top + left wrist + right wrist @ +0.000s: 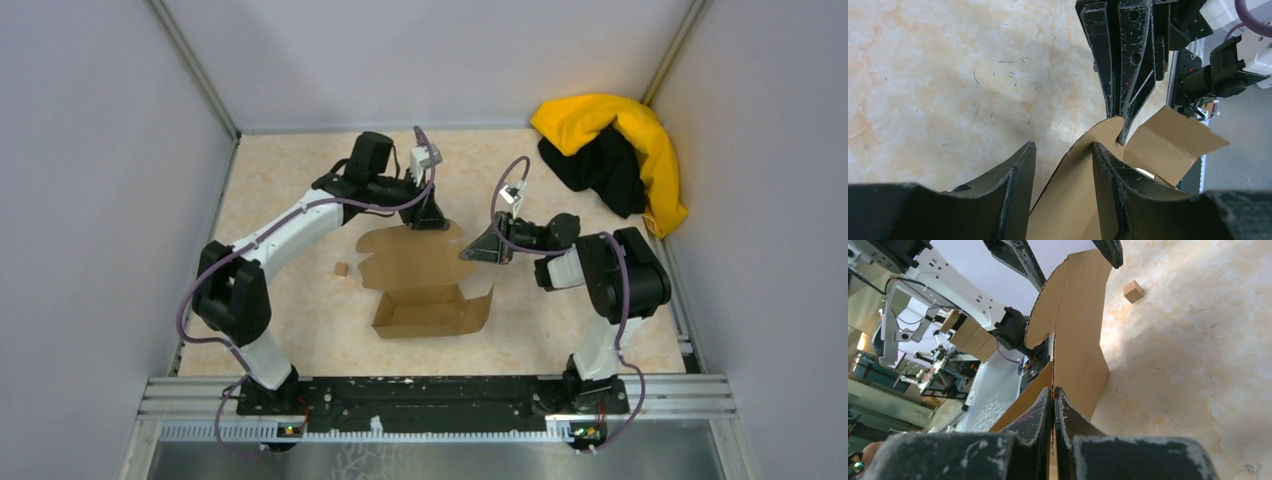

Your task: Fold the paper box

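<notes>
Left tool (428,215) spread over far flap of the paper box (425,290), mid-tabletop (290,190), near walls standing; right tool (478,250) at flap's right edge | left wrist: left fingers (1013,190) apart astride the rounded flap, not clamping | right wrist: right tool clenched, pinching the flap's edge between its fingers

Overhead plus two opposed wrist close-ups.
Top looks down from the near edge over the whole counter (270,160); wrist cameras behind left claw (1063,147) and right claw (1053,392) face each other, sharing the paper box (1073,315).
</notes>
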You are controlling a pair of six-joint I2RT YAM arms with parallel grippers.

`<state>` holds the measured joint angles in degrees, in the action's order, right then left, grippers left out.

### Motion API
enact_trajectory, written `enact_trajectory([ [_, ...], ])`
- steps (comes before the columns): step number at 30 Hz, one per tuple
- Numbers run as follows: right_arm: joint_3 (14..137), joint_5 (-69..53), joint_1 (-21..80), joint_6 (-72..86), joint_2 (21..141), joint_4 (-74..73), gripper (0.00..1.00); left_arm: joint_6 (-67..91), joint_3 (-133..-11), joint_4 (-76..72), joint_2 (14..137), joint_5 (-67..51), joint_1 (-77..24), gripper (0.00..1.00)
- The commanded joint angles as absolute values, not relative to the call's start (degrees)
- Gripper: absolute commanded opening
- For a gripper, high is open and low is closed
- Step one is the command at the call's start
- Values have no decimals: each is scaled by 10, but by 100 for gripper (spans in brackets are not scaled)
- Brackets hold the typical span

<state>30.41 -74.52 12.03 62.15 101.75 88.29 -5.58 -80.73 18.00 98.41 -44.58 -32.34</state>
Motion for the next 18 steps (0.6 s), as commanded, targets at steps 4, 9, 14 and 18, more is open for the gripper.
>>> enact_trajectory([
  [4,337,-764,130,640,986,988,0,-55,-798,158,949,-480,-306,53],
  [9,348,-767,125,645,985,987,0,-49,-785,151,936,-469,-297,53],
  [14,352,-765,104,631,992,986,0,-43,-776,144,936,-445,-290,53],
  [18,359,-761,80,633,1005,987,1,-34,-763,127,930,-448,-284,54],
])
